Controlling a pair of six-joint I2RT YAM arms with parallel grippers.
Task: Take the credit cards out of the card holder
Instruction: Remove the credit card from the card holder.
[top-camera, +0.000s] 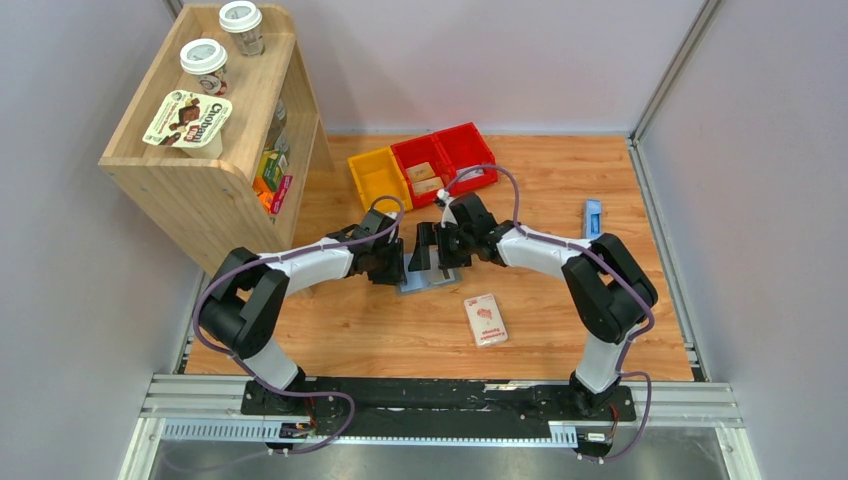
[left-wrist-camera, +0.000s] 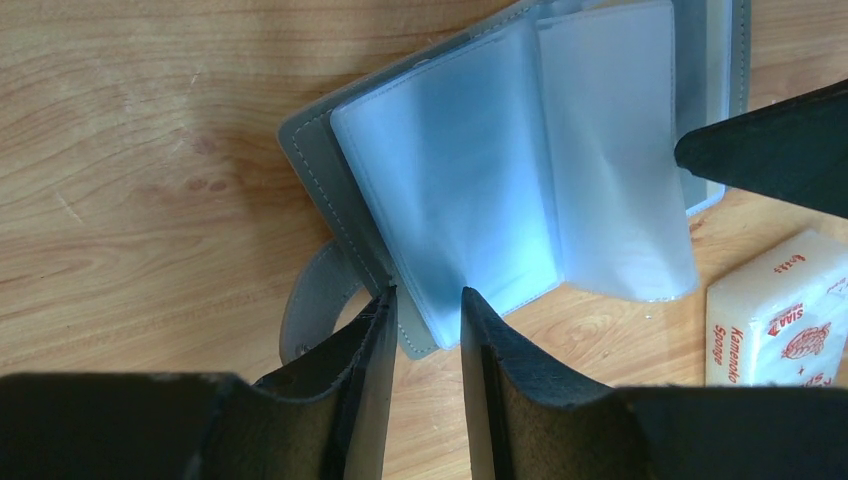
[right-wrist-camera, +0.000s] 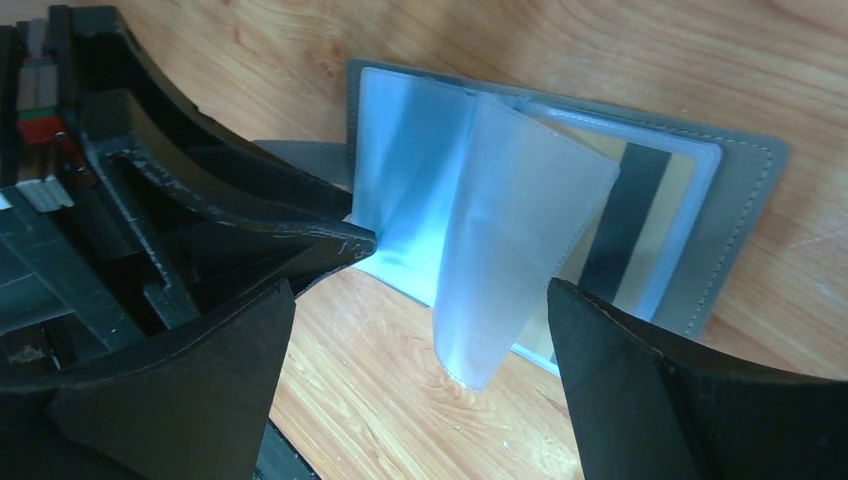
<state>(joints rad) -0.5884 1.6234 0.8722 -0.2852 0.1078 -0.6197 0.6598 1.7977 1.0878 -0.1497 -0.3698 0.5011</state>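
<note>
The grey card holder (top-camera: 425, 281) lies open on the wood table between both grippers. Its pale blue sleeves (left-wrist-camera: 450, 160) fan out and the snap tab (left-wrist-camera: 310, 310) curls at its left. One tan credit card (right-wrist-camera: 655, 210) with a black stripe shows inside a sleeve on the right half. My left gripper (left-wrist-camera: 428, 300) is at the holder's near left corner, jaws a narrow gap apart, one fingertip (right-wrist-camera: 335, 240) touching the cover edge. My right gripper (right-wrist-camera: 422, 290) is wide open, with a raised sleeve (right-wrist-camera: 510, 250) standing between its fingers, untouched.
A white-and-pink packet (top-camera: 486, 320) lies just right of and nearer than the holder. A small blue object (top-camera: 592, 217) lies at the far right. Yellow (top-camera: 378, 178) and red (top-camera: 445, 160) bins stand behind. A wooden shelf (top-camera: 200, 150) stands at the back left.
</note>
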